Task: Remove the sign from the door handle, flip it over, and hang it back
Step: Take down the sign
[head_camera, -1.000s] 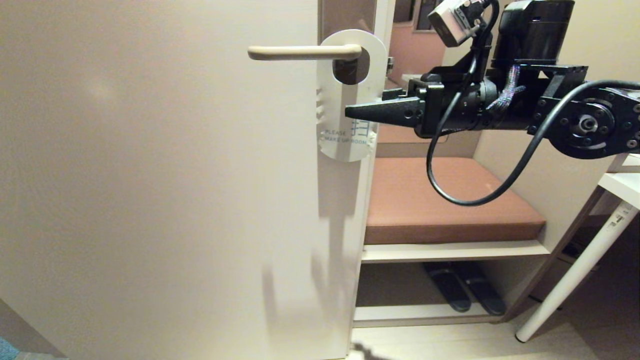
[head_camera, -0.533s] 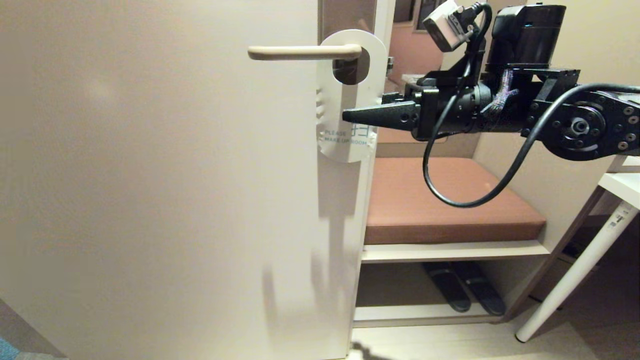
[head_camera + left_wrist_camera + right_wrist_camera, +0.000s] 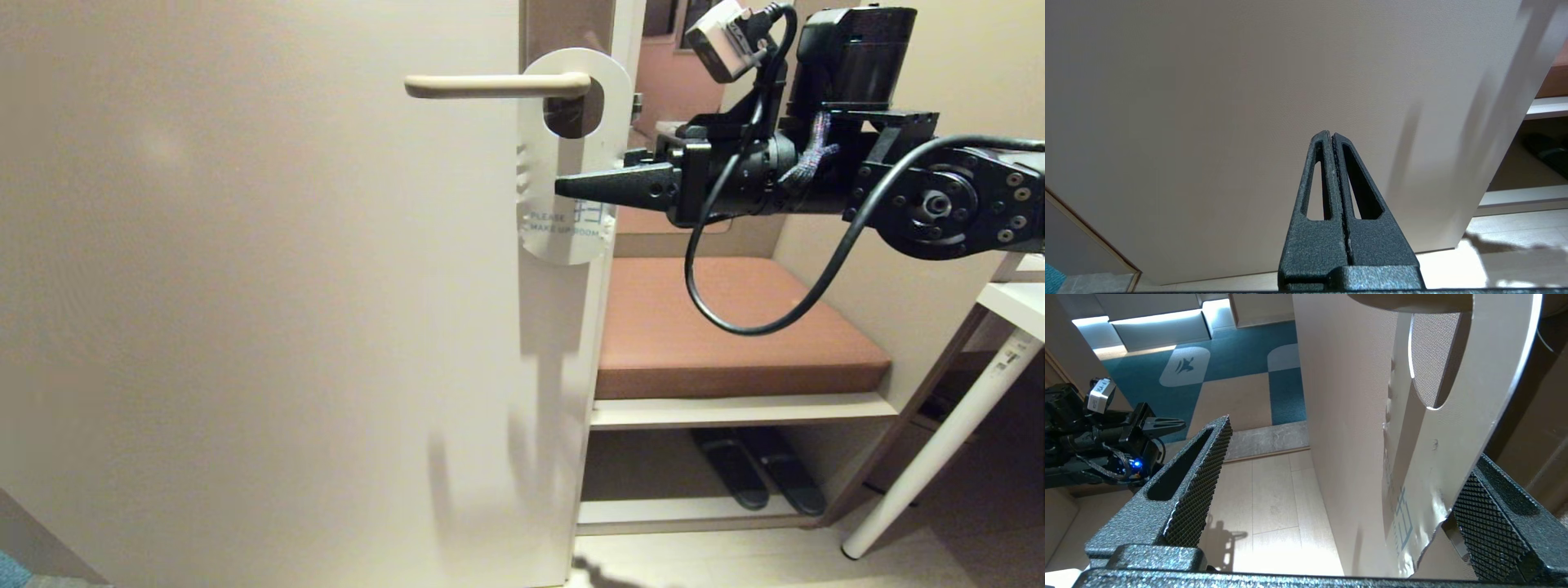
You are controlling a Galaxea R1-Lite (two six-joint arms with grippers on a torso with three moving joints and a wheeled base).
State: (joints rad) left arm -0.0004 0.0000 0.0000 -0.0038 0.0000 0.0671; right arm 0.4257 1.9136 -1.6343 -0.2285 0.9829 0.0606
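We see the sign (image 3: 563,163) hanging on the door handle (image 3: 498,85), white face out, with our right gripper (image 3: 571,186) spread wide around its lower half. It looks thin, light and bendy, so we judge a pinch across the flat lower part, near its edge, best. Our left gripper (image 3: 1332,141) is closed and empty, low by the door (image 3: 245,286).

Door: a tall, flat beige door panel (image 3: 261,310) is filling the left and middle of the head view, its edge running down beside a built-in bench.
Bench cushion: a reddish-brown padded rectangular cushion (image 3: 735,327) is lying on a cream shelf board (image 3: 735,408).
Slippers: a pair of dark slippers (image 3: 759,474) is sitting side by side in the open compartment under the bench.
Table: a white tabletop corner (image 3: 1016,306) is showing at the right, with a slanted white round leg (image 3: 939,441) reaching down to the floor.
Floor: pale wood-look planks (image 3: 1274,498) are meeting teal-and-beige carpet tiles (image 3: 1237,367) across a grey stone threshold strip (image 3: 1265,441).
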